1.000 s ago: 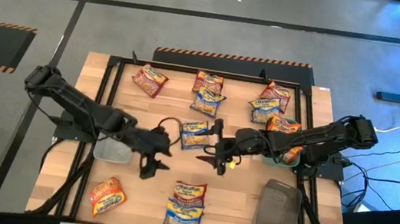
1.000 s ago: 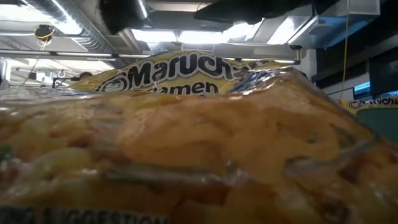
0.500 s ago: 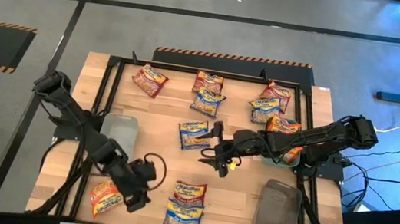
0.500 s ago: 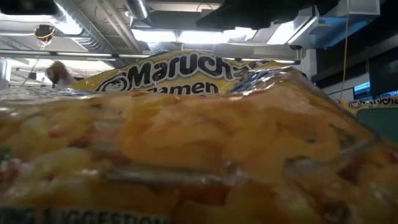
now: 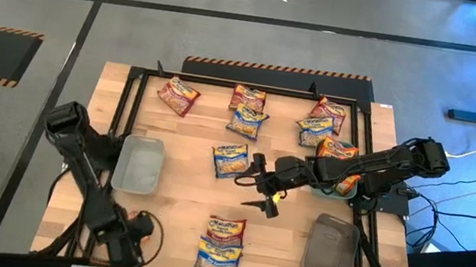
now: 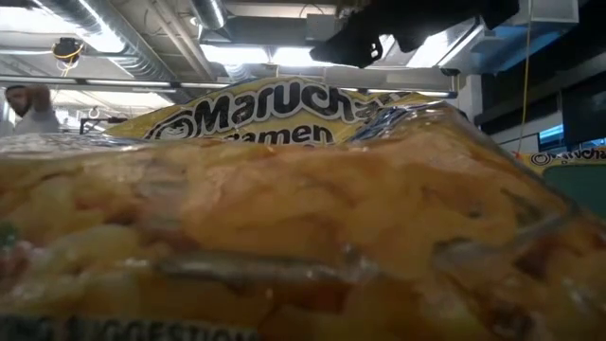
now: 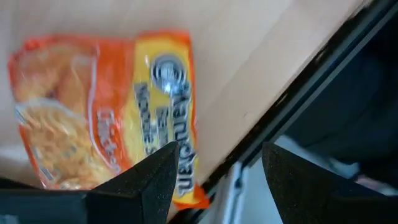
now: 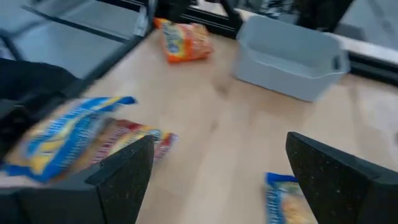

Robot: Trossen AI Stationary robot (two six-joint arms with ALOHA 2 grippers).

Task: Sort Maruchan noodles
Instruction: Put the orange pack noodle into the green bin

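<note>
Maruchan noodles are lying scattered over the wooden tabletop (image 5: 189, 155): a maroon packet (image 5: 177, 96) near the far left corner, a maroon and blue pair (image 5: 248, 109) at the far middle, a cluster (image 5: 320, 124) at the far right, a single blue-and-yellow packet (image 5: 232, 159) in the middle, and a stack (image 5: 221, 245) at the near edge. A grey tray (image 5: 140, 163) is sitting on the left side, a dark grey tray (image 5: 331, 249) at the near right, and a teal tray (image 5: 341, 190) is lying mostly hidden under the right arm. The black frame rail (image 5: 127, 100) is running around the working area. The left gripper (image 5: 123, 249) is hovering at the near left corner, its fingers (image 7: 155, 174) standing apart and holding nothing; in its wrist view an orange-red packet (image 7: 106, 112) is lying flat on the wood just past the fingertips, beside the rail. The right gripper (image 5: 260, 192) is hanging over the middle of the tabletop, its fingers (image 8: 121, 171) spread wide and empty, with the single blue-and-yellow packet lying just beside it, toward the left, not touching. In the low view one packet (image 6: 284, 218) is filling nearly the whole picture and blocking the rest of the tabletop.
</note>
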